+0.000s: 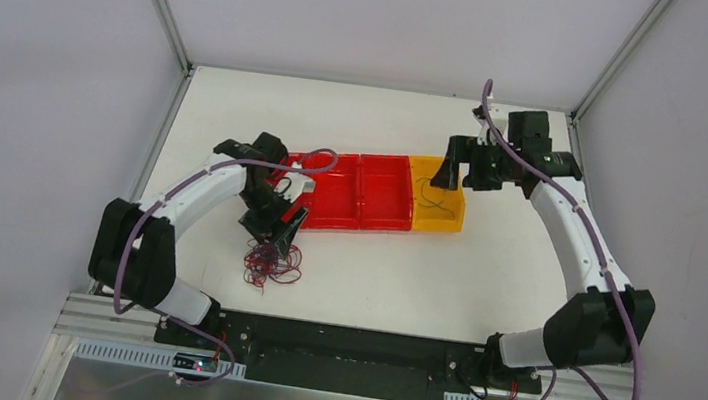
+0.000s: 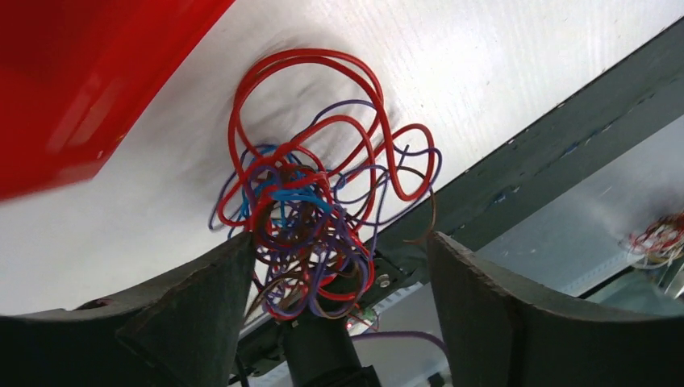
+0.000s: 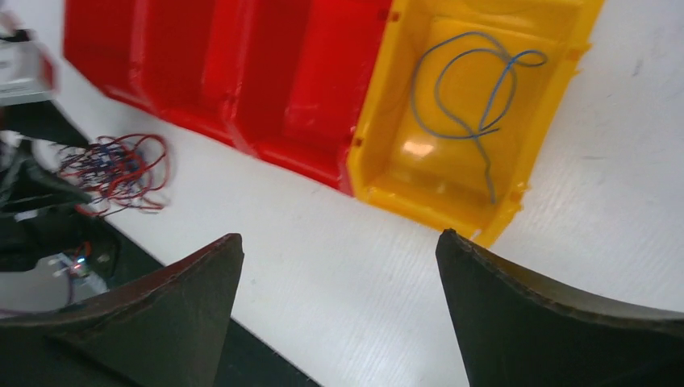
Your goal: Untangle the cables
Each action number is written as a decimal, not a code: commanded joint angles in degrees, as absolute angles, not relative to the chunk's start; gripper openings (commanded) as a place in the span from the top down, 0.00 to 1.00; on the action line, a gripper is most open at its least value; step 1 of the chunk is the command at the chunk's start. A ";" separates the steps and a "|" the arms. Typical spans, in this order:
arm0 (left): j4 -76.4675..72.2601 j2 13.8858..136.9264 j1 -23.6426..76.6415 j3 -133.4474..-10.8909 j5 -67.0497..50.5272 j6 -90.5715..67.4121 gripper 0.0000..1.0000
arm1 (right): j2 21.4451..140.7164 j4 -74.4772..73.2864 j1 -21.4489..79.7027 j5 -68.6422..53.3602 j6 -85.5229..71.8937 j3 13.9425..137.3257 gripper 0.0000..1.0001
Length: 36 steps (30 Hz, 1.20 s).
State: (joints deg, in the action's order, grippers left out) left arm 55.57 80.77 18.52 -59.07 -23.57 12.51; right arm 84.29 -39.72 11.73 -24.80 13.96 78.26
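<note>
Nearest my bases, toward 7 o'clock on the white table (image 1: 422, 278), lies the tangle of cables (image 1: 270, 266): thin red, blue and purple strands clumped together with a few wider red loops thrown out around the edge. My left pincer (image 1: 284, 230) hangs at the far end of that clump, pointing down at it. Through my left wrist I see the tangle (image 2: 323, 218) sitting in the gap of the left pincer (image 2: 339, 242). The jaws are spread wide and clamped on nothing, though some strands crowd up against the inner face of one finger (image 2: 202, 298). I cannot tell whether the clump rests fully on the table there.

Farther out, near the table's middle, three red bins (image 1: 337, 226) stand side by side, and a yellow bin (image 1: 453, 226) touches them at their 3 o'clock end. A single blue cable (image 3: 476, 89) lies looped on the floor of the yellow bin (image 3: 379, 121). My right pincer (image 1: 448, 176) hovers over that bin's far edge, toward 1 o'clock, jaws parted wide and empty.
</note>
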 commanded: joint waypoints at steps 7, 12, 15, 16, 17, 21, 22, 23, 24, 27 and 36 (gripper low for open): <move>51.01 82.97 22.19 -65.31 -45.54 7.00 1.00 | 71.41 -32.21 15.41 -38.45 -1.91 62.64 0.05; 28.49 76.60 22.76 -60.13 -51.38 -12.68 1.00 | 69.29 -23.25 22.11 -38.92 -7.56 55.45 0.05; 19.67 76.35 22.87 -57.13 -51.43 -21.68 1.00 | 70.79 -19.36 27.56 -37.92 -10.60 54.32 0.04; 18.09 76.31 22.85 -55.89 -51.49 -22.91 1.00 | 71.66 -18.20 28.86 -37.20 -11.45 54.16 0.05; 17.27 76.37 22.91 -54.77 -51.32 -23.28 1.00 | 72.48 -17.20 30.18 -35.68 -12.00 54.08 0.05; 15.06 76.96 23.02 -49.88 -51.32 -23.27 1.00 | 78.15 -15.21 33.84 -27.45 -12.01 54.75 0.05; 14.04 77.16 23.03 -48.84 -51.59 -23.91 1.00 | 79.70 -14.22 34.44 -26.10 -12.56 54.77 0.06; 13.07 77.43 23.03 -48.03 -51.76 -24.31 1.00 | 81.35 -12.91 35.25 -25.56 -13.11 54.71 0.07; 12.33 77.74 23.03 -47.31 -51.79 -24.54 1.00 | 82.77 -11.53 36.10 -25.19 -13.42 54.67 0.09; 11.46 78.82 23.04 -46.15 -52.01 -24.71 1.00 | 85.45 -9.33 39.13 -23.20 -14.01 54.22 0.11; 12.63 76.67 23.03 -42.07 -50.24 -23.29 1.00 | 90.64 -7.07 45.31 -17.32 -16.67 54.39 0.21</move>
State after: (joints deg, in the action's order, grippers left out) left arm 13.47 79.15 22.57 -43.97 -49.45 -23.40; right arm 88.99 -10.33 43.46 -21.67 -15.03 53.95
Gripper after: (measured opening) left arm 0.009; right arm 0.808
